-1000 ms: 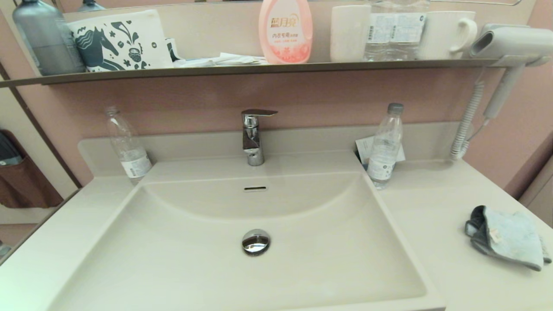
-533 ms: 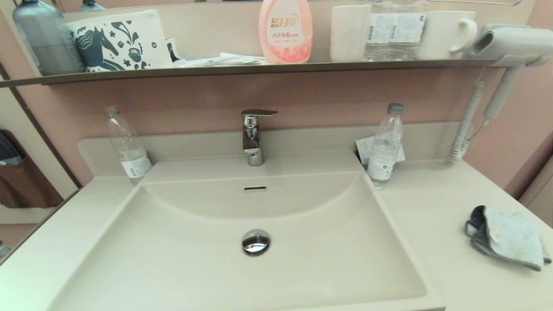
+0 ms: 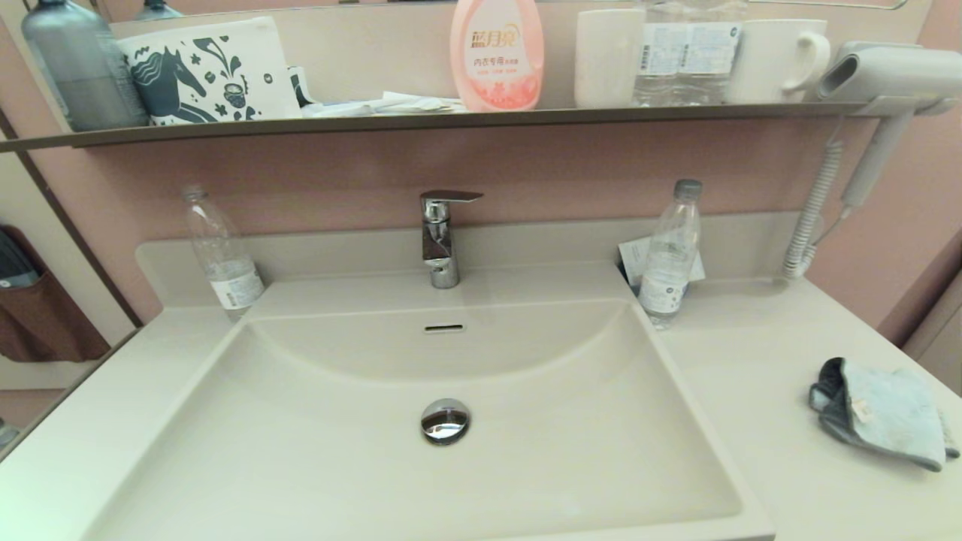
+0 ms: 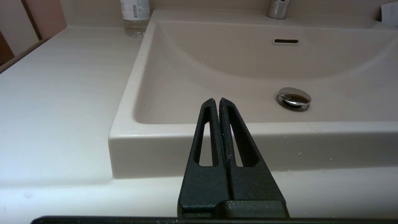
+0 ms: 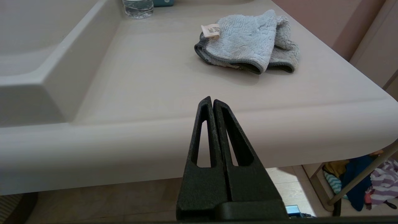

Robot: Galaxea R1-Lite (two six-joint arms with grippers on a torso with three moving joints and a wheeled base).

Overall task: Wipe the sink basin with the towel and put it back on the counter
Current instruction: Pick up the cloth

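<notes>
Nothing has moved since a second ago as far as I can see: the head view matches the earlier ones, with the towel (image 3: 879, 412) in the same spot and neither arm in that view.

On my right wrist feed the towel (image 5: 248, 42) is a small light blue terry cloth, loosely folded over itself, with dark grey edging along its folds and a small white tag sticking up at one corner. It lies on the counter (image 3: 759, 353) to the right of the sink basin (image 3: 338, 466), well apart from the basin's rim and close to the counter's right edge. The basin is wide and cream-white, with a chrome drain plug (image 3: 445, 421) in its floor and a slot overflow (image 3: 443, 328) in the back wall below the faucet (image 3: 442, 237).

My right gripper (image 5: 212, 101) sits low in front of the counter's front edge, its two black fingers pressed together on nothing, the towel beyond them. My left gripper (image 4: 216, 102) is likewise closed and empty, parked before the basin's front wall. A clear water bottle (image 3: 667, 259) stands at the basin's back right corner, another bottle (image 3: 222, 255) at the back left.
</notes>
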